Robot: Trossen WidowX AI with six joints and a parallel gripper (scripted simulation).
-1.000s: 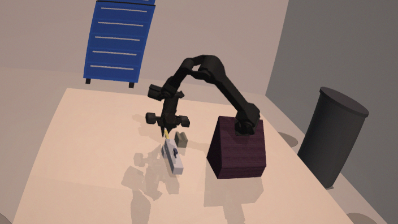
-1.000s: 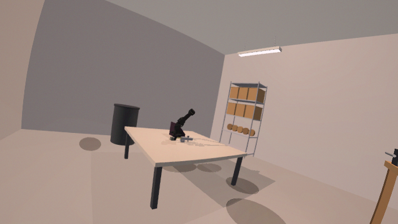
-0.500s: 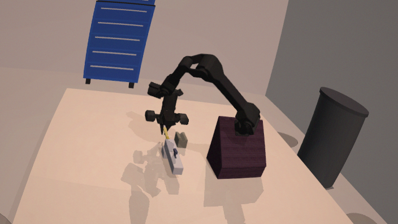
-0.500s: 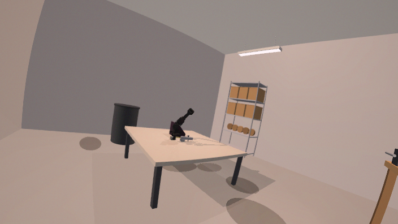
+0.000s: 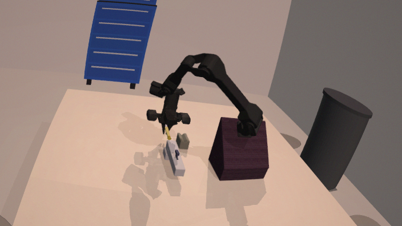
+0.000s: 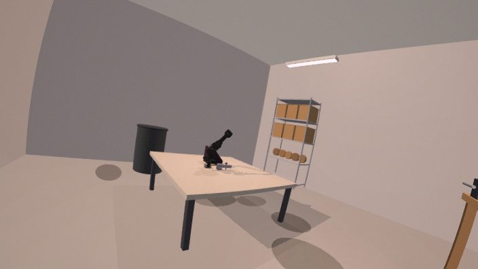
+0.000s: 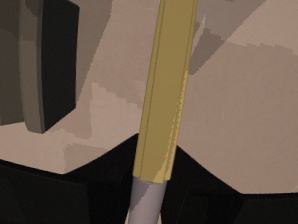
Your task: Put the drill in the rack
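Arm [image 5: 220, 80] arched, wrist pointing down; fingers clamped, apparently on the drill [image 7: 166, 90]
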